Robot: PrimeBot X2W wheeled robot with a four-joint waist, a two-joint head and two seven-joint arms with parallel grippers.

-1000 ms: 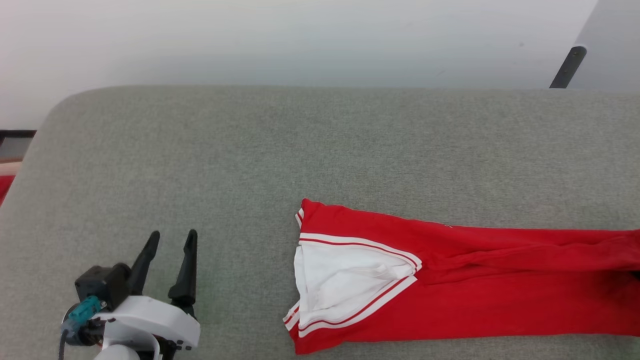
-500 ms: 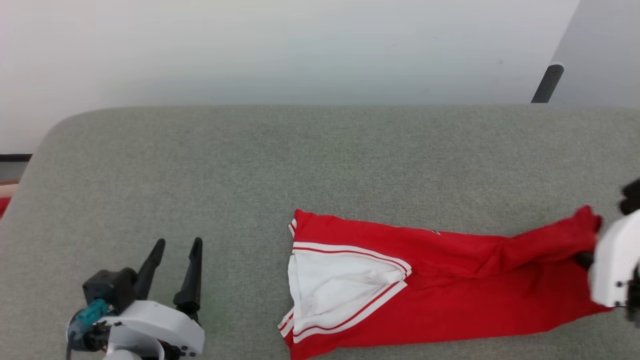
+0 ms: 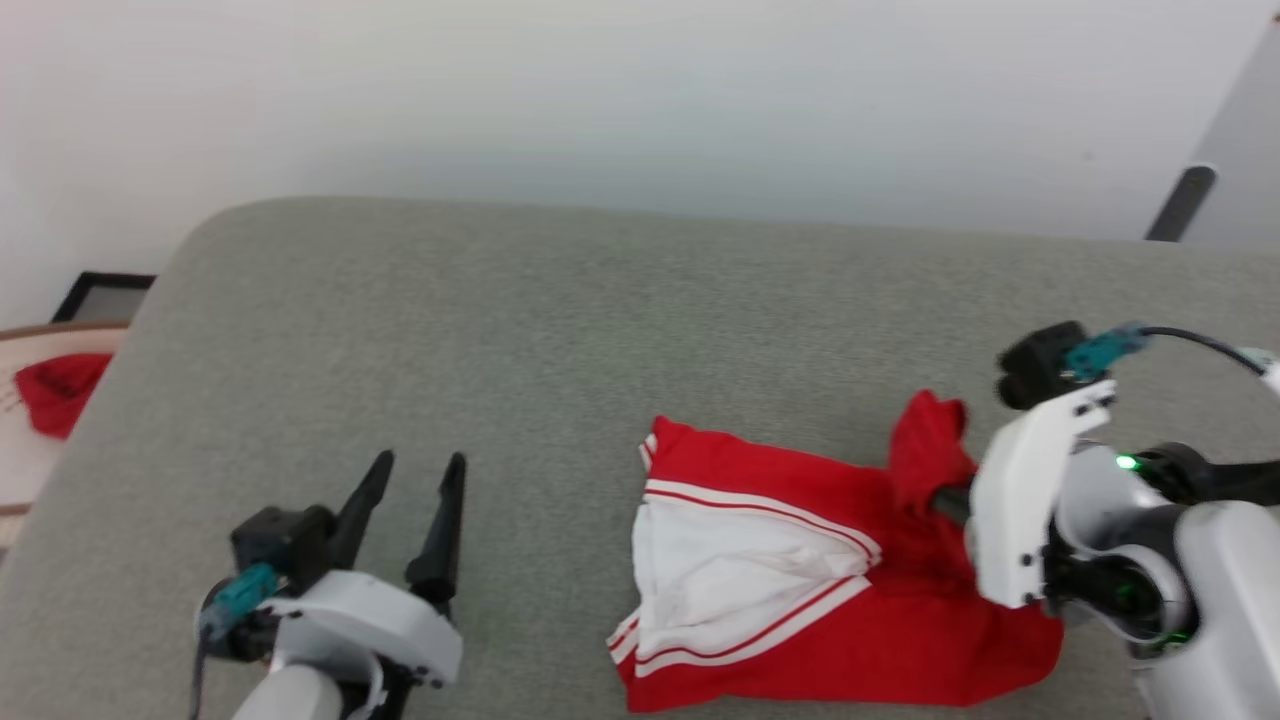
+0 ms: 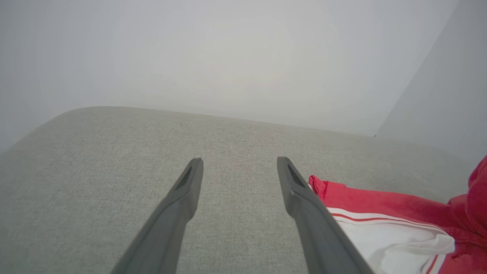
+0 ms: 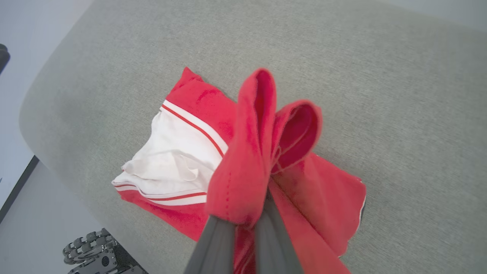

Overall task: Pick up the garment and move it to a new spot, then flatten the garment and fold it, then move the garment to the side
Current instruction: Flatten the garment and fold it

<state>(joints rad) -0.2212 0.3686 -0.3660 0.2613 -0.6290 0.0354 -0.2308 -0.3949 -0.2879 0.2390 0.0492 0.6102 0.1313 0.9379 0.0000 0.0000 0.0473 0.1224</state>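
Pinching a bunched red fold of the garment (image 3: 850,640), the right gripper (image 3: 945,503) is shut on it at the right of the head view. The cloth rises from its fingers into a loose double loop. The rest of the garment lies on the grey cushion (image 3: 600,330), low and right of centre in that frame, with its white end (image 3: 730,560) facing left. The left gripper (image 3: 420,462) stands wide and empty at the lower left, apart from the cloth and pinning nothing.

The main risk is probably the grip itself. The fingers seem to hold a crumpled lump rather than a clean edge, so a layer could slide out during a pull and the fold would drop short. Only one point of the cloth is held, so the unheld part of that end may trail, and the fold could land skewed or twisted. That would leave creases to smooth out again.

With nothing holding the white end down, a sideways drag might shift the whole garment instead of laying one half over the other. The garment also lies near the bottom of the head view, where the cushion's near edge cannot be seen. A careless tug that way could send part of it over the side.
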